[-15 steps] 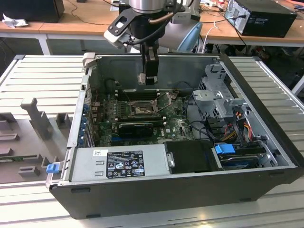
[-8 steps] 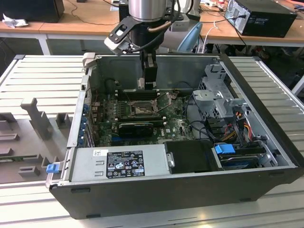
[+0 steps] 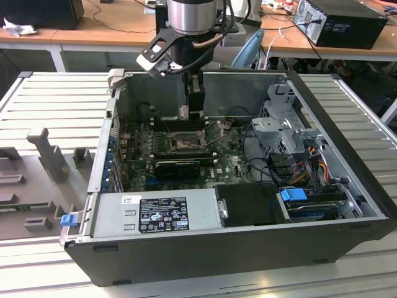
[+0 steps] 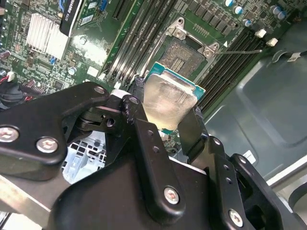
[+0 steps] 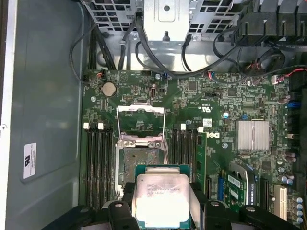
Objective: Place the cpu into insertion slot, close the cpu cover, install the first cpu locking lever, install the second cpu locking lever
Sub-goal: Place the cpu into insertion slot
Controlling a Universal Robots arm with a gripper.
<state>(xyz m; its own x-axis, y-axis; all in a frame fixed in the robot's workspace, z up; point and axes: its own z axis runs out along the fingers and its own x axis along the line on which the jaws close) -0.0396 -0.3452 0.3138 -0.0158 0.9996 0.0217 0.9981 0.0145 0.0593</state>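
Observation:
My gripper (image 5: 161, 207) is shut on the cpu (image 5: 160, 197), a flat square chip with a silvery metal top and a green edge. In the second wrist view the gripper (image 4: 168, 109) pinches the cpu (image 4: 169, 98) by two opposite sides. The chip hangs a little above the green motherboard, beside and partly over the insertion slot (image 5: 140, 162), whose dark square centre lies bare. The cpu cover (image 5: 140, 107) is swung open at the slot's far end. A thin wire locking lever (image 4: 242, 50) sticks out beside the insertion slot (image 4: 184, 57). In the exterior view the gripper (image 3: 194, 115) reaches down into the case above the insertion slot (image 3: 184, 144).
Long black memory slots (image 5: 96, 163) flank the socket on both sides. A black expansion card (image 3: 178, 167), a finned heatsink (image 5: 253, 135), a grey power supply (image 3: 161, 214) and a drive cage (image 3: 282, 124) with cables stand inside the open case, whose walls (image 3: 347, 130) close it in.

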